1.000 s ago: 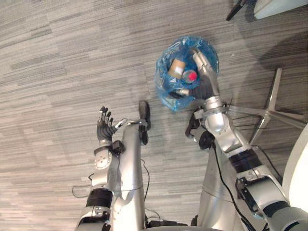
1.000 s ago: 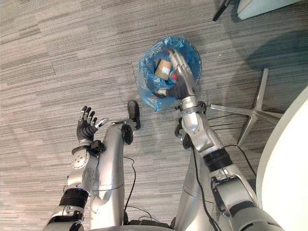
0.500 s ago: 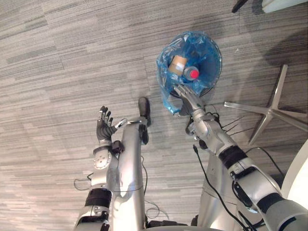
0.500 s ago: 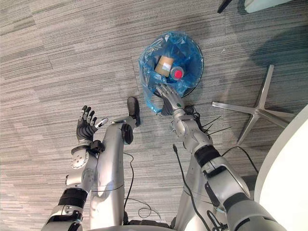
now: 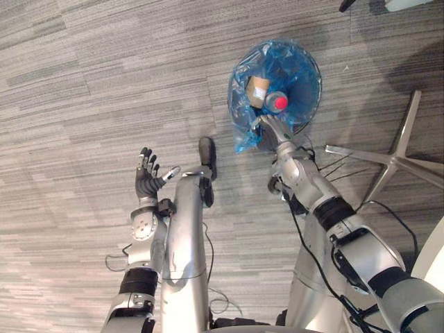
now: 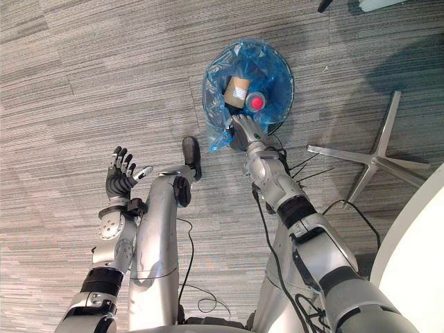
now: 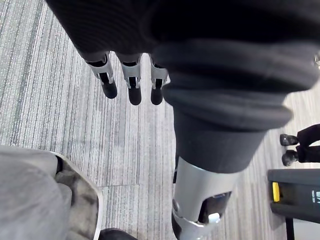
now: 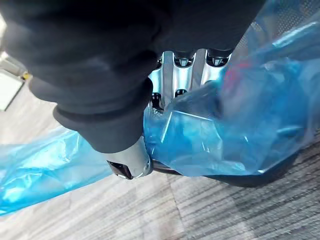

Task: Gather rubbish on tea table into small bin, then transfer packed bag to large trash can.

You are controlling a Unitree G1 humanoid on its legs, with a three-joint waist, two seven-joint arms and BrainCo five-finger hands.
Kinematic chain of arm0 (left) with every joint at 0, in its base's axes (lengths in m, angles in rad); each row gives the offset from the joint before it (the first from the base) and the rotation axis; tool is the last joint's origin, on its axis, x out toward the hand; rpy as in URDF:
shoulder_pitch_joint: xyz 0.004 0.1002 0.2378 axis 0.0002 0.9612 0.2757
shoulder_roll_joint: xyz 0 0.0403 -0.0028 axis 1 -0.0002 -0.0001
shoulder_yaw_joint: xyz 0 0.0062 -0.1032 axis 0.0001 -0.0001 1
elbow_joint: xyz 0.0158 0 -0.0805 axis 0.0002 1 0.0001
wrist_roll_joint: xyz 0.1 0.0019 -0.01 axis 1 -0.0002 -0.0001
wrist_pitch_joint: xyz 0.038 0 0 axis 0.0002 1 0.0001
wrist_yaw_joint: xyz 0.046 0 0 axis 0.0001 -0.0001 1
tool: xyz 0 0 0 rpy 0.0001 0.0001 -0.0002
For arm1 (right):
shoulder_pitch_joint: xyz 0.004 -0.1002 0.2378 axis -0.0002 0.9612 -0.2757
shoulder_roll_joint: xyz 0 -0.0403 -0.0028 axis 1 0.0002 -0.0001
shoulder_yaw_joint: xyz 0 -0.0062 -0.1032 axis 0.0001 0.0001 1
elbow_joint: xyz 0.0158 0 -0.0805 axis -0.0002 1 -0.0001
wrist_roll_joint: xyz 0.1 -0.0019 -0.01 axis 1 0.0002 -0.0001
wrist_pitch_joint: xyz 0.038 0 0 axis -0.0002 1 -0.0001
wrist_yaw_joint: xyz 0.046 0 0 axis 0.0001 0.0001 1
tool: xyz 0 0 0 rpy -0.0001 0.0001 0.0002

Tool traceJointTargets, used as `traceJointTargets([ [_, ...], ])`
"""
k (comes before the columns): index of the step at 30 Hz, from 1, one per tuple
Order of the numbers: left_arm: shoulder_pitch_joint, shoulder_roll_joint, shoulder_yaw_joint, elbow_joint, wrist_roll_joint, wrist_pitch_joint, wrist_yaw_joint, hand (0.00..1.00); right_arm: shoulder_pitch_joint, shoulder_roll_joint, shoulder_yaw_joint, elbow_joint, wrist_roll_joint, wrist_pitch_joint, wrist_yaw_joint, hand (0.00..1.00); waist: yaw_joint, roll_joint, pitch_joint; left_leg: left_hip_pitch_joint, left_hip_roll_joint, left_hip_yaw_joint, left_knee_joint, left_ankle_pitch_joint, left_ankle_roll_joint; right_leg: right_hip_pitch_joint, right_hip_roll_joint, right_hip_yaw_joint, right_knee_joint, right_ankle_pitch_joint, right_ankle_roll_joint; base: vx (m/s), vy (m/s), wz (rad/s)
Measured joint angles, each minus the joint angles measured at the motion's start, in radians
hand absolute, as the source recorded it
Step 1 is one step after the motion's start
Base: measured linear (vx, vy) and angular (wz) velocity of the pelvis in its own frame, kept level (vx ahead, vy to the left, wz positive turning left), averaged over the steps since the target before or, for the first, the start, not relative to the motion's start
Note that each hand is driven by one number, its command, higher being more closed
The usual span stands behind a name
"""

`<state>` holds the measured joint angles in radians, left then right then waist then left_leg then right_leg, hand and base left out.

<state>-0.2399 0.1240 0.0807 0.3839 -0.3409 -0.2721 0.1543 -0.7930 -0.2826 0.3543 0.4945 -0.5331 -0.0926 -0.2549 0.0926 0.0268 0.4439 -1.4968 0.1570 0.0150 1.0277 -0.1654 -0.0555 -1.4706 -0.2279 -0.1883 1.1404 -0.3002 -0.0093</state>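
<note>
My right hand (image 5: 270, 130) was at the near rim of the small bin (image 8: 240, 181), up against the overhang of the blue bag (image 5: 291, 66). Its fingers ran in behind a fold of the plastic, so I could not tell whether they had closed on it. The rubbish was already inside the bag: a red-capped bottle (image 5: 277, 103) lying against a brown carton (image 5: 258, 88). My left hand (image 5: 147, 179) hung well apart over the carpet (image 5: 83, 83), its fingers straight and spread, holding nothing.

I judged the risk lay in working from one side only. A pull on that single edge could stretch or tear the thin film. It could also drag the light bin over and roll the bottle and carton out onto the carpet. If I had only a loose fold, it could slide free. The bag's mouth would gape with nothing holding the far edge.

A second before, my right hand had been stretched across the opening towards the far rim. It had since drawn back to the near edge. My left hand had stayed raised and open, and the rubbish had not shifted.
</note>
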Motion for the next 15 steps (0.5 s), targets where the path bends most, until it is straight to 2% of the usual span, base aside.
traceJointTargets([
  [5,0.008,-0.042,-0.007,0.019,0.012,0.031,-0.001,0.00,0.092,0.024,-0.051,-0.120,0.150,-0.017,0.007,1.00,-0.001,0.000,0.000,0.120,-0.001,-0.013,-0.033,0.001,-0.001,0.136,0.003,-0.022,-0.040,0.000,0.000,-0.01,0.009,0.06],
  [8,0.043,-0.072,-0.040,0.019,0.031,0.045,-0.021,0.00,0.209,0.076,-0.073,-0.214,0.314,-0.024,0.036,1.00,-0.008,-0.011,-0.006,0.281,-0.013,-0.010,-0.137,0.012,-0.019,0.292,0.006,-0.037,-0.126,0.008,0.006,0.00,-0.013,0.19],
  [10,0.091,-0.087,-0.057,0.020,0.034,0.052,-0.027,0.00,0.303,0.111,-0.069,-0.296,0.407,-0.048,0.050,1.00,-0.026,-0.017,-0.012,0.407,-0.016,-0.008,-0.218,0.024,-0.022,0.423,0.010,-0.060,-0.206,0.020,0.000,0.03,-0.028,0.16],
  [15,0.213,-0.092,-0.093,0.061,0.051,0.064,-0.047,0.00,0.517,0.141,-0.058,-0.435,0.497,-0.066,0.086,1.00,-0.024,-0.048,-0.087,0.708,-0.005,0.020,-0.408,0.042,-0.023,0.727,0.048,-0.088,-0.422,0.059,0.019,0.14,-0.036,-0.01],
])
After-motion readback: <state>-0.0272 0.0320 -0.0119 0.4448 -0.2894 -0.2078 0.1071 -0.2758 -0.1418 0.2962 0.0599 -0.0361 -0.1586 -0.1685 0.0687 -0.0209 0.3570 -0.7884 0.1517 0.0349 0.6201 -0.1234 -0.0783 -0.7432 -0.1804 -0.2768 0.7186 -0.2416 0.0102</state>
